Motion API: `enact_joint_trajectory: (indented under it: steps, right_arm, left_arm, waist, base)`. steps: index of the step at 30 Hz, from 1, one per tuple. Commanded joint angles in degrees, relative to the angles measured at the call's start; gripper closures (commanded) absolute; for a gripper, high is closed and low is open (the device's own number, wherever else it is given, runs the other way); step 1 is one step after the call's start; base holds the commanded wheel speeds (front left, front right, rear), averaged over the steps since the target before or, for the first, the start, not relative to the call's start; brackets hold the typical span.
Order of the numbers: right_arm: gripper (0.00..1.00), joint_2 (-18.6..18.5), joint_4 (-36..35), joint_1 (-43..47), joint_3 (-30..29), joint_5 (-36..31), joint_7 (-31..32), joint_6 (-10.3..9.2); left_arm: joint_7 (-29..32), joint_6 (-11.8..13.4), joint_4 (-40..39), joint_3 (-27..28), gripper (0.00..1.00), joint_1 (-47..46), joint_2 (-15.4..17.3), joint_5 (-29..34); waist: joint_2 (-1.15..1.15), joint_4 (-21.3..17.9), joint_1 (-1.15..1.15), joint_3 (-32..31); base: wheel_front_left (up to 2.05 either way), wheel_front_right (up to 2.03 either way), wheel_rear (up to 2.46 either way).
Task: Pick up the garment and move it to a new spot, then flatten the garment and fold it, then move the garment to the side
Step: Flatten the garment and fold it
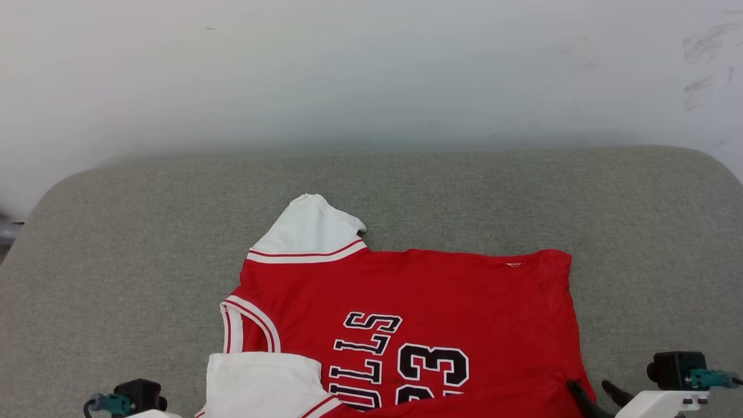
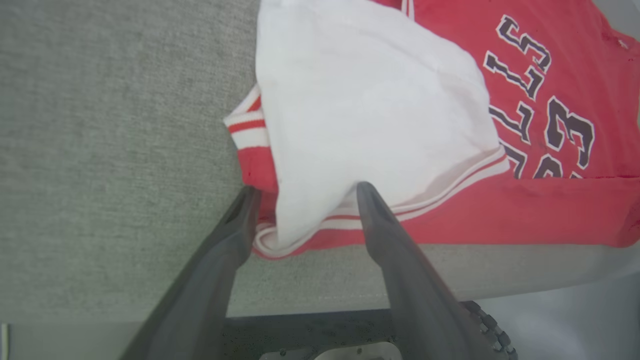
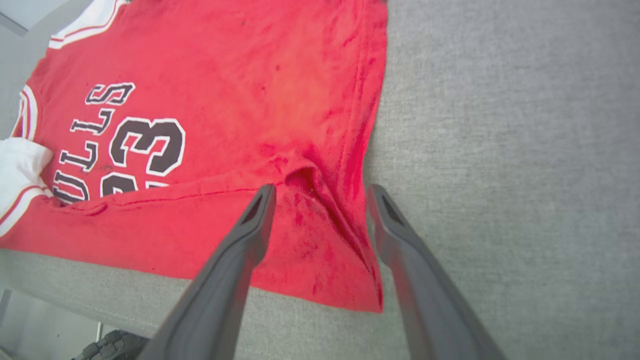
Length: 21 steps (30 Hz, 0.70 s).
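Scene: a bright-red sports garment (image 1: pixel 476 302) lies spread on a grey cloth-covered table (image 1: pixel 464 191), with a pale wall (image 1: pixel 371 69) behind it at 12 o'clock.
Position: in the head view the garment sits toward 6 o'clock on the tabletop, its near edge close to the table's front rim.
Sleeves: one white sleeve (image 1: pixel 307 229) juts out at 11 o'clock of the red body. A second sleeve (image 1: pixel 261 380), at 8 o'clock, is folded onto the chest and covers the start of the lettering (image 1: pixel 363 354).
Print: the black, white-edged letters "ULLS" and the number 23 (image 1: pixel 432 366) run sideways. A band of red cloth along the 6 o'clock edge lies over part of them.
Mark: a small white logo (image 1: pixel 514 265) sits near the garment's 1 o'clock corner.
Left side: the left gripper (image 2: pixel 307 192) is released, its fingers spread wide with the folded tip of the second sleeve lying between them.
Right side: the right gripper (image 3: pixel 321 192) is also released, its fingers apart astride the garment's 5 o'clock corner, with a small pucker of red cloth between the tips.
Under the rim: a treaded wheel (image 2: pixel 485 325) shows below the table's front edge.
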Motion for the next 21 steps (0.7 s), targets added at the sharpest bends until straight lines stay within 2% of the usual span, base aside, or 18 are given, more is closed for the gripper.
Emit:
enact_joint_trajectory:
  steps: [1,5,10,14,21]
  right_arm:
    - [0.00,0.8,-0.6,0.6,-0.6,-0.7,-2.6,-0.02]
    - [0.00,2.3,-2.7,-0.1,-2.1,-4.4,-11.5,-0.02]
    - [0.00,4.1,-6.4,-1.3,-3.4,-9.4,-18.9,-0.02]
    - [0.00,5.4,-11.1,-2.0,-3.9,-12.9,-21.5,-0.02]
    - [0.00,6.8,-18.5,-4.2,-4.0,-15.0,-21.1,-0.02]
  left_arm:
    - [-1.5,-0.3,0.3,0.4,0.00,-1.2,0.0,0.9]
    - [-6.6,-0.3,0.8,1.1,0.00,-3.2,-0.7,3.6]
    - [-13.1,-0.5,0.9,1.4,0.00,-6.3,-1.7,7.2]
    - [-18.3,-0.6,0.9,1.6,0.00,-9.2,-2.3,10.4]
    - [-23.5,-0.8,2.3,1.8,0.00,-16.3,-3.2,13.9]
  waist:
    - [0.00,-0.1,0.00,0.0]
    - [0.00,-0.4,0.00,0.0]
    - [0.00,-0.8,0.00,0.2]
    - [0.00,-1.6,0.00,0.8]
    - [0.00,-3.2,0.00,5.0]
  base:
    - [0.00,0.00,0.00]
    - [0.00,0.00,0.00]
    - [0.00,0.00,0.00]
    - [0.00,0.00,0.00]
    - [0.00,0.00,0.00]
